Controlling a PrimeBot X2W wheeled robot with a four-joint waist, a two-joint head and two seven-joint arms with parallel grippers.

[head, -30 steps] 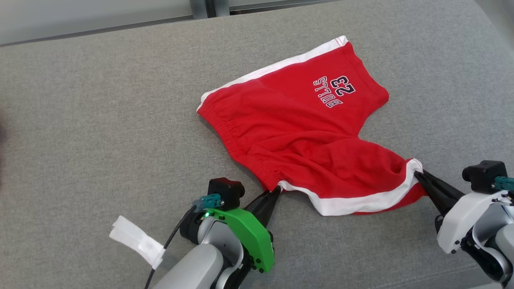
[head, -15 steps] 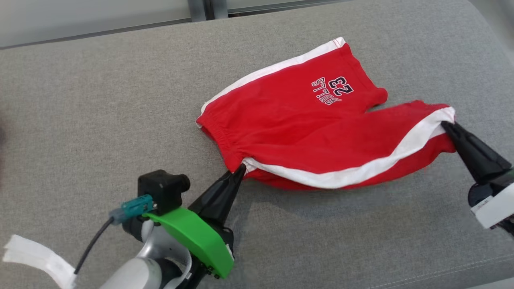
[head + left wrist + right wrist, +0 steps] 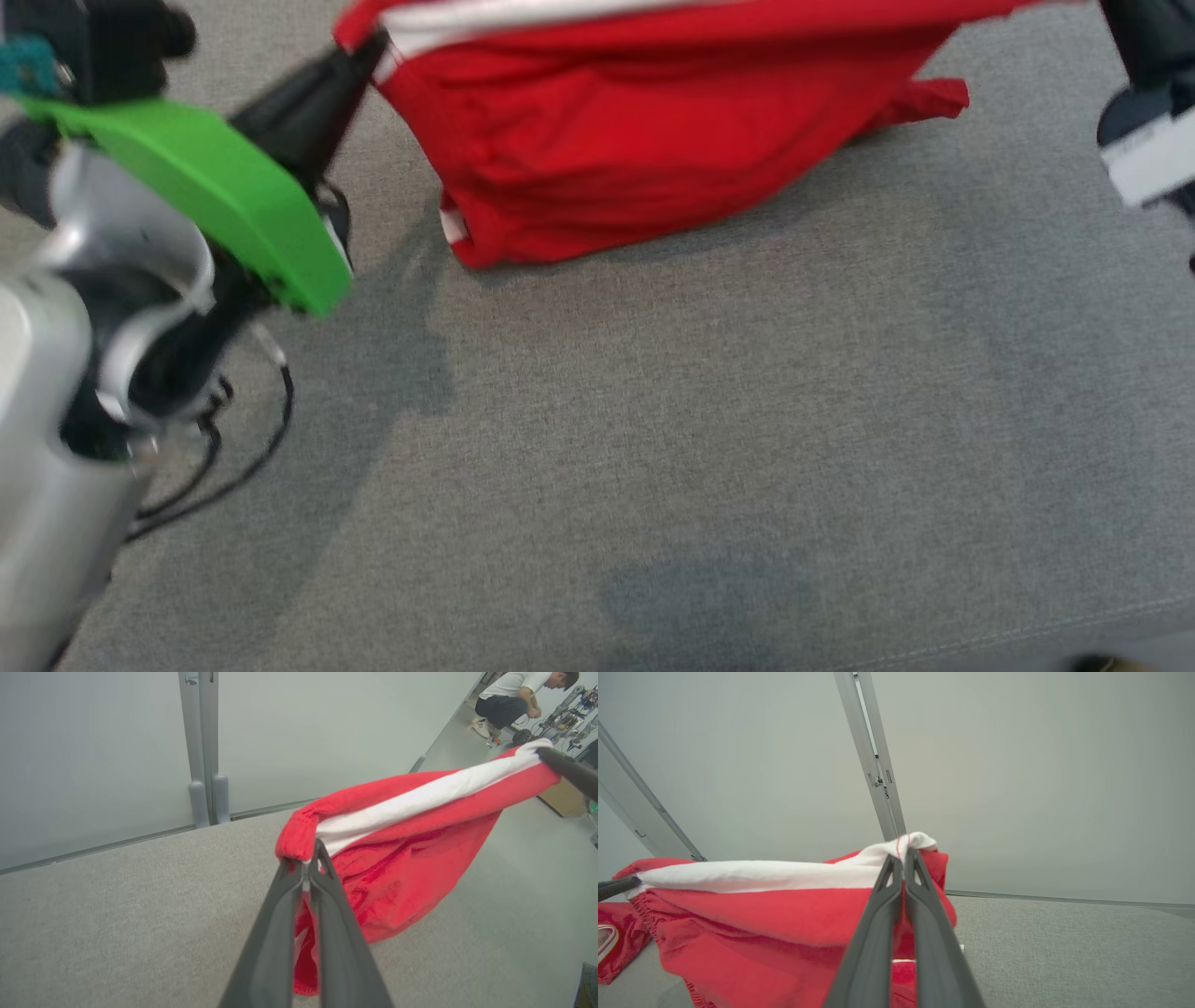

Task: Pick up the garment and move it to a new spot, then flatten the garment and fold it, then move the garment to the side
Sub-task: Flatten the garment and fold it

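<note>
No lettering can be read (the red garment [image 3: 653,140] shows plain cloth).

Garment [image 3: 653,140]: soft matt red cloth (white band likewise). Grey surface [image 3: 747,420]: coarse woven fabric, matt. Green wrist cover [image 3: 215,187]: smooth plastic.

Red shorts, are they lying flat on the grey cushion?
No, the red shorts hang stretched between the left claw and right claw.
</note>
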